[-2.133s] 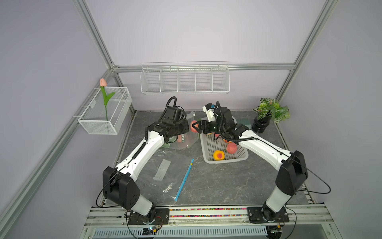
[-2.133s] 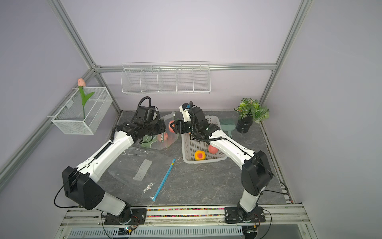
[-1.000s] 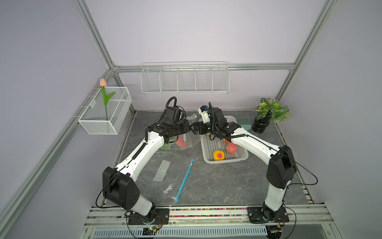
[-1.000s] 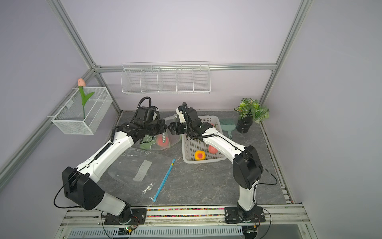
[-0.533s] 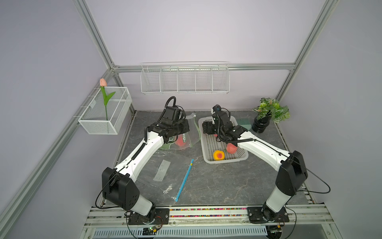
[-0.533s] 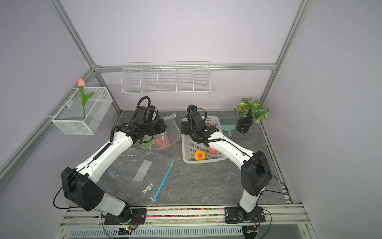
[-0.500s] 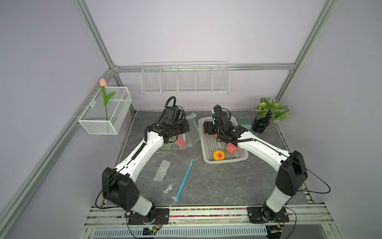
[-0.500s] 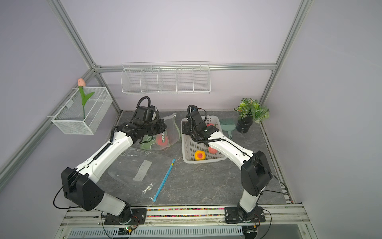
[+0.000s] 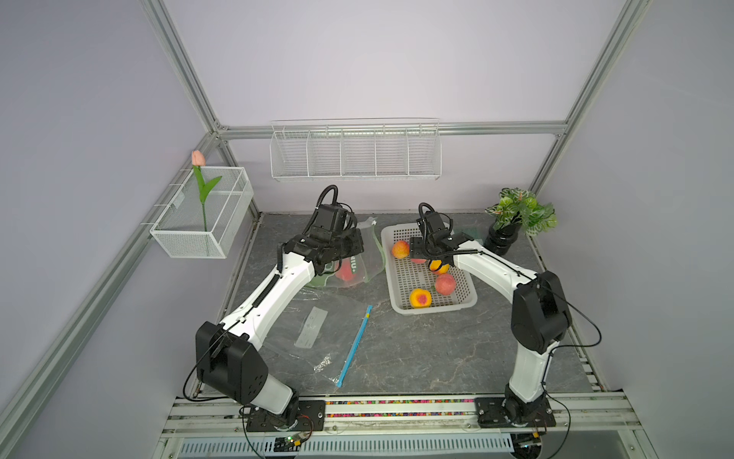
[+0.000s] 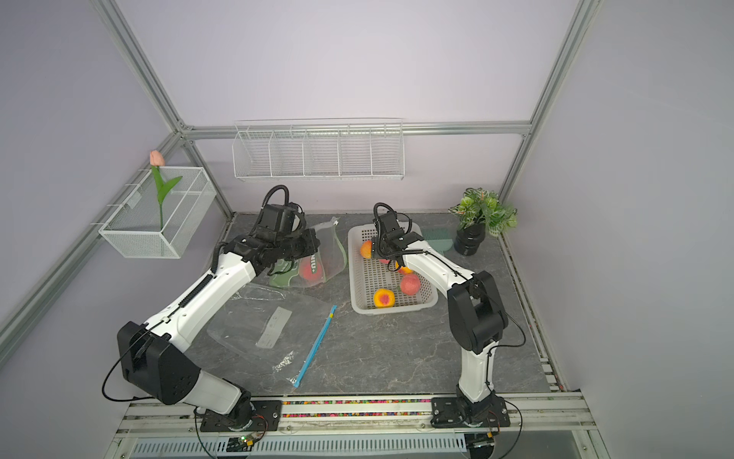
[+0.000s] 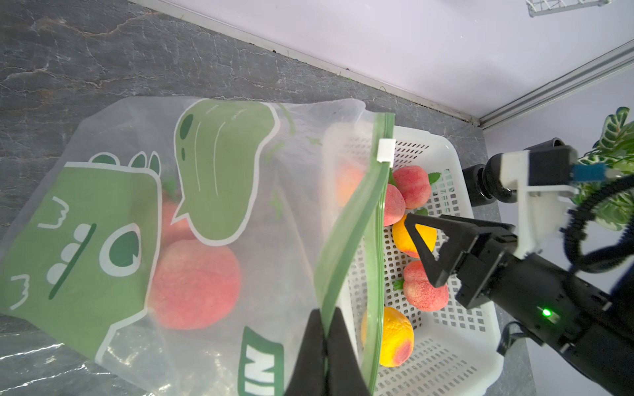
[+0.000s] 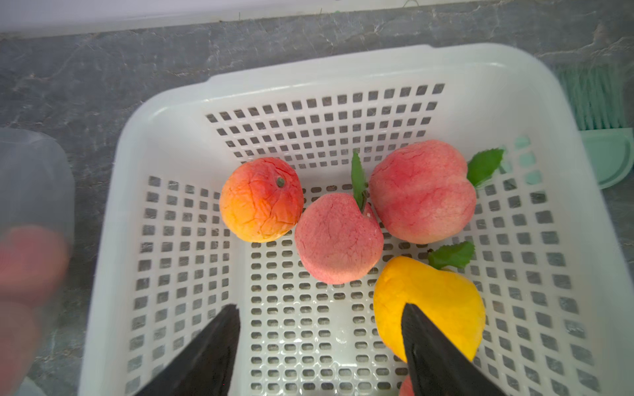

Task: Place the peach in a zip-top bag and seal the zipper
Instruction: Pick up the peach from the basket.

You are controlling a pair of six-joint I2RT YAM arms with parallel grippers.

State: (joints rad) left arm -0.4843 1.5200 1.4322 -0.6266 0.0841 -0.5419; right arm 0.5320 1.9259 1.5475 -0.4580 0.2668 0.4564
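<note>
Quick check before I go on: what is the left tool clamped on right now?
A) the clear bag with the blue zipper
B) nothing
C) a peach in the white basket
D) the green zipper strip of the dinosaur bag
D: in the left wrist view the left tool is shut on the green zipper strip at the open mouth of the dinosaur bag.

The zip-top bag and its peach are blurred and cut off in the right wrist view.

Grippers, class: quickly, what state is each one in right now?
Left gripper: shut on the zip-top bag, at its green rim.
Right gripper: open, empty, above the basket.
</note>
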